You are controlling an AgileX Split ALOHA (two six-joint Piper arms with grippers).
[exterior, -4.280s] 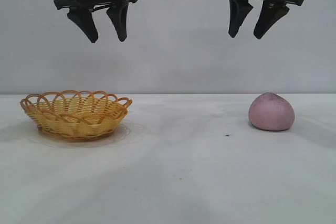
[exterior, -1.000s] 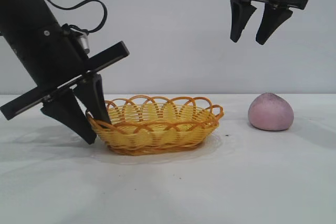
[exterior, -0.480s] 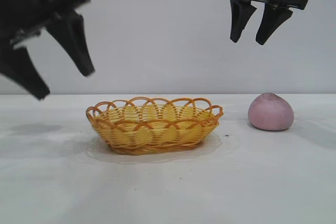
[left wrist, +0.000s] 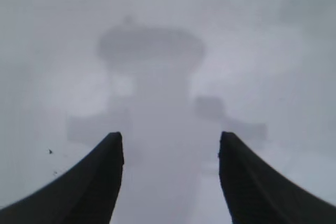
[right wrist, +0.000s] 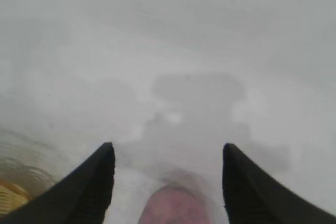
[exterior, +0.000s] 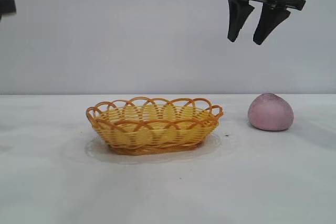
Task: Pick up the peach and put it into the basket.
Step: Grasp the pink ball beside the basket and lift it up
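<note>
The pink-mauve peach [exterior: 271, 112] rests on the white table at the right, apart from the yellow wicker basket [exterior: 155, 125] in the middle. High above the peach hangs my right gripper [exterior: 245, 38], open and empty; in the right wrist view the peach [right wrist: 172, 207] shows far below between its fingers, with a bit of the basket [right wrist: 10, 195] at the edge. My left gripper [left wrist: 170, 141] is open with only bare table below it; in the exterior view just a dark scrap of that arm [exterior: 6, 4] shows at the upper left edge.
The white table [exterior: 168, 192] runs wide in front of the basket and peach, with a plain grey wall behind. A small dark speck [exterior: 227, 135] lies between basket and peach.
The left arm let go of the basket's left rim, rose and swung away out the upper left edge. The basket stays where it was pushed, in the middle. The right gripper barely shifted.
</note>
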